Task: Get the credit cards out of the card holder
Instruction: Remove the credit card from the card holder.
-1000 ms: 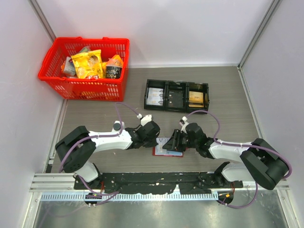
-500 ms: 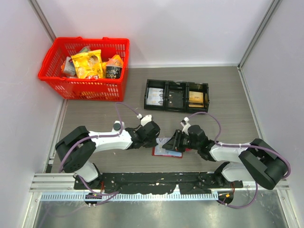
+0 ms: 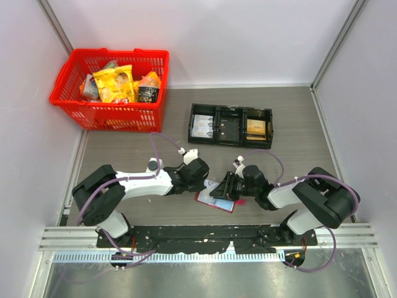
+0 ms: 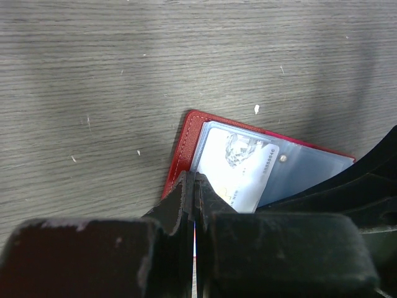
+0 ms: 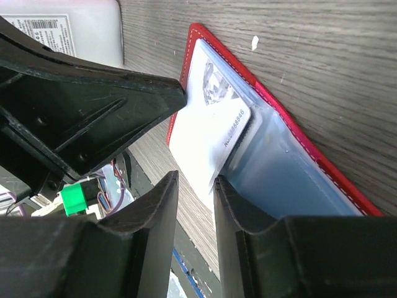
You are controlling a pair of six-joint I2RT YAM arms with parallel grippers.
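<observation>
The red card holder point(image 3: 217, 202) lies spread on the table between my two arms, its pale blue sleeves point(image 5: 291, 180) facing up. A whitish credit card point(image 4: 239, 174) sticks partly out of the left sleeve. My left gripper point(image 4: 194, 177) is shut, and its tips press on the holder's red left edge point(image 4: 180, 155) beside that card. My right gripper point(image 5: 195, 180) stands open just over the card point(image 5: 205, 130); the card's lower end shows in the gap between the jaws and one fingertip point(image 5: 218, 183) touches the card's edge. From above, the left gripper point(image 3: 201, 181) and right gripper point(image 3: 224, 187) meet over the holder.
A black three-compartment tray point(image 3: 230, 125) with flat items stands behind the grippers. A red basket point(image 3: 111, 87) of snack packs sits at the back left. The left gripper's black body point(image 5: 80, 105) fills the upper left of the right wrist view.
The card holder has turned and now lies tilted, its right end nearer the arms. My right gripper has slid left and lower over it, jaws slightly narrower. The left gripper has stayed put.
</observation>
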